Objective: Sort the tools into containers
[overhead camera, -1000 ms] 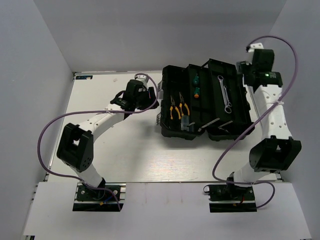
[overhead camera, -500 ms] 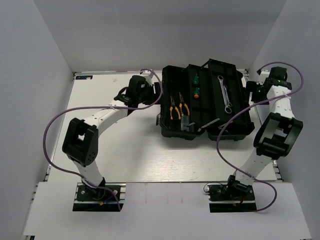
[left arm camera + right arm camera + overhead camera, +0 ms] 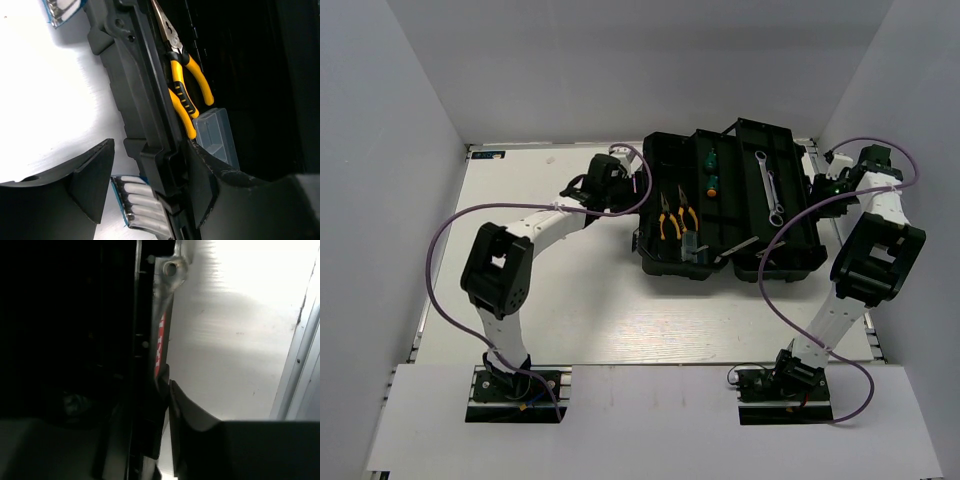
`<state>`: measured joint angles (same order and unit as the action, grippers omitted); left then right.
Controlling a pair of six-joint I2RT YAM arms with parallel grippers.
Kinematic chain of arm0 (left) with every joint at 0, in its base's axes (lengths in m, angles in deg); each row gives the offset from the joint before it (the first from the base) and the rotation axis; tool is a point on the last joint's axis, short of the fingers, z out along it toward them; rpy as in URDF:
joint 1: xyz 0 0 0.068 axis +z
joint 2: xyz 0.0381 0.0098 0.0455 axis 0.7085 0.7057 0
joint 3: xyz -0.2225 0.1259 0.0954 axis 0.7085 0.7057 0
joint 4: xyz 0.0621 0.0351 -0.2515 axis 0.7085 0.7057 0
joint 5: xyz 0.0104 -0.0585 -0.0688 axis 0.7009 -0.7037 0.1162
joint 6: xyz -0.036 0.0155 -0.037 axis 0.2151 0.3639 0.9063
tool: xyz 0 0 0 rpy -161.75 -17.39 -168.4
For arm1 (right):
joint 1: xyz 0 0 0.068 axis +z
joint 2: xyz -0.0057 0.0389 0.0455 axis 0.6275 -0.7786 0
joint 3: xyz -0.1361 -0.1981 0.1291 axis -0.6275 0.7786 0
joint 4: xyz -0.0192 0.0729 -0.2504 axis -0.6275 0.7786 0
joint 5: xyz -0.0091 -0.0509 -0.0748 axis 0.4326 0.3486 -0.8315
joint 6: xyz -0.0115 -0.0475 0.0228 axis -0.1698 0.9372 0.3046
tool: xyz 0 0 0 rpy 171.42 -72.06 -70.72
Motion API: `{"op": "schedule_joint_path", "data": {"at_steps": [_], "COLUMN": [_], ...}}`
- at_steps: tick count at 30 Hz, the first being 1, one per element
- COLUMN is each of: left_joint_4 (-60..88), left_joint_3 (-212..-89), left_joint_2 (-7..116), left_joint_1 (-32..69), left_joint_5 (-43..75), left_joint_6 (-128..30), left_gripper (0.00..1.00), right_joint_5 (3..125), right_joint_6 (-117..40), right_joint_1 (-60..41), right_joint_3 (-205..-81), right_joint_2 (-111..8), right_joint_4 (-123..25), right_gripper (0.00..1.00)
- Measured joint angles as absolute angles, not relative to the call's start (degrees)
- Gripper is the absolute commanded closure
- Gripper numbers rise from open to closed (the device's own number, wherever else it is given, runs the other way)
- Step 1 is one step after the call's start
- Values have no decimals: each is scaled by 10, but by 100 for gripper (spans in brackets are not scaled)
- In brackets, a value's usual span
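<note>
**Top view.** The toolbox (image 3: 667,264) is sitting open at the far right of the table (image 3: 580,300), with its trays fanned out. The tools are lying inside it by kind. The two yellow-handled pliers (image 3: 672,216) are lying side by side in the left tray. The two green-handled screwdrivers (image 3: 712,170) are lying end to end in the middle one. A silver wrench (image 3: 769,186) is lying on the right (a second wrench is not clearly showing). No tool is lying loose on the table, so the sorting is looking finished. The left gripper (image 3: 628,185) is sitting at the box's left wall and the right gripper (image 3: 817,185) at its right wall, probably to brace or shut it.

**Left wrist.** The left gripper (image 3: 150,150) is straddling the box wall (image 3: 125,75) with its jaws apart. The outer finger (image 3: 92,177) is hanging clear over the table, and the inner finger (image 3: 215,182) is lying against the wall's inner side. It is gripping nothing. The pliers (image 3: 186,85) are lying just inside the wall, next to a small clear case (image 3: 218,134).

**Right wrist.** This view is very dark. One finger (image 3: 192,425) is pressing along the outside of the box edge, just below the red label (image 3: 160,337). The other finger is a blur, but the right gripper (image 3: 150,440) is clamping the wall.
</note>
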<state>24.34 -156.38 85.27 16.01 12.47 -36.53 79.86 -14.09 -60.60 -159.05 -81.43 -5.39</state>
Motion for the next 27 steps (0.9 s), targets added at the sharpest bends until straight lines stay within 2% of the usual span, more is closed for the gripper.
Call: {"op": "schedule_joint_path", "data": {"at_steps": [1, 5, 13, 18, 23, 27], "left_joint_4": [243, 242, 241, 246, 250, 250], "left_joint_3": [-1564, -1565, -1565, -1565, -1563, -1563], "left_joint_2": [856, 869, 872, 878, 889, 889], "left_joint_1": [160, 158, 158, 158, 157, 157], "left_joint_5": [123, 118, 111, 108, 103, 102], "left_joint_6": [-366, -365, -365, -368, -370, -370], "left_gripper": [32, 34, 38, 44, 45, 46], "right_joint_5": [801, 808, 807, 774, 718, 645], "right_joint_6": [-133, -117, -105, -105, -108, -112], "right_joint_1": [-606, -606, -603, -582, -522, -431], "right_joint_3": [-1589, -1588, -1592, -1640, -1716, -1786], "right_joint_2": [-814, -814, -808, -780, -730, -695], "right_joint_4": [-55, -52, -39, 14, 60, 91], "right_gripper": [81, 100, 100, 100, 100, 100]}}
